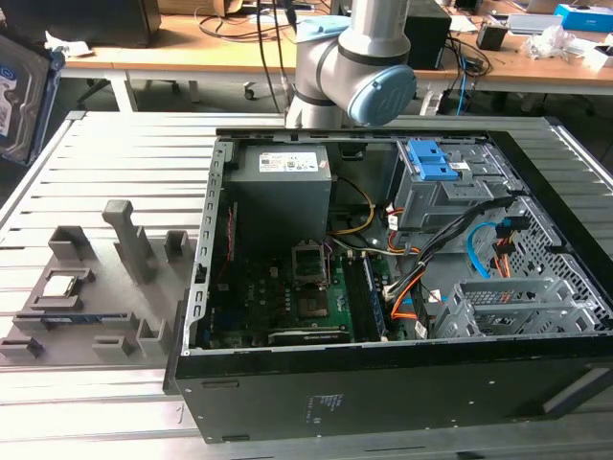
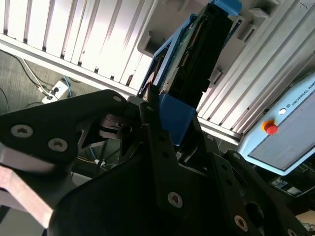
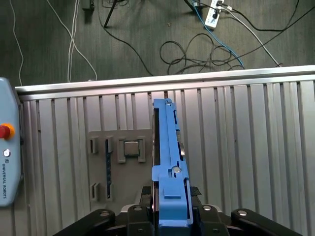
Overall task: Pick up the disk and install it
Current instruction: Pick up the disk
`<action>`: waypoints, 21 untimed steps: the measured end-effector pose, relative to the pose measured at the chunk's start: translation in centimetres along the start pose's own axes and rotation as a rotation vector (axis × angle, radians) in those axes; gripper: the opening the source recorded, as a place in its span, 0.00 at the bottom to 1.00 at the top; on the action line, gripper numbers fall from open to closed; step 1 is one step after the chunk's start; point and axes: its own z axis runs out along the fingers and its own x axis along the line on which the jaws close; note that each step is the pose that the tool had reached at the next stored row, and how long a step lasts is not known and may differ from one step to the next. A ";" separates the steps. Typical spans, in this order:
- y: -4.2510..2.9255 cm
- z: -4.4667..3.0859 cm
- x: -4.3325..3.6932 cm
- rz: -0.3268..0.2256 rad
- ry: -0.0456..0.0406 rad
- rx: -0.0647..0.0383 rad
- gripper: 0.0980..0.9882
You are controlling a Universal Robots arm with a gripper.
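Note:
The disk (image 3: 170, 162) is seen edge-on in both wrist views, a flat drive with a bright blue frame (image 2: 174, 115) around its edges. My gripper (image 3: 171, 196) is shut on it, black fingers (image 2: 155, 142) pressing on both flat sides. The disk hangs high above the slatted metal table, over the grey fixture tray (image 3: 101, 169). In the exterior view a silver drive with a blue edge (image 1: 19, 96) shows at the far left, up off the table. The open computer case (image 1: 383, 393) lies on the table at the exterior view's right.
Inside the case are a grey power supply (image 1: 283, 187), the motherboard (image 1: 287, 297), a blue-fronted grey drive cage (image 1: 436, 182) and loose cables. A small square silver chip (image 3: 130, 149) sits in the fixture tray. A teach pendant (image 3: 7, 162) lies by the table edge.

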 end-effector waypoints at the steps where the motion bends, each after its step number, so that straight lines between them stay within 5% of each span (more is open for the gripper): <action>1: 0.02 -0.47 -0.02 0.000 0.0017 0.000 0.30; 12: 0.22 -7.00 -0.12 0.001 0.0217 0.001 0.30; 21: 0.05 -7.04 -0.14 0.001 0.0218 0.001 0.30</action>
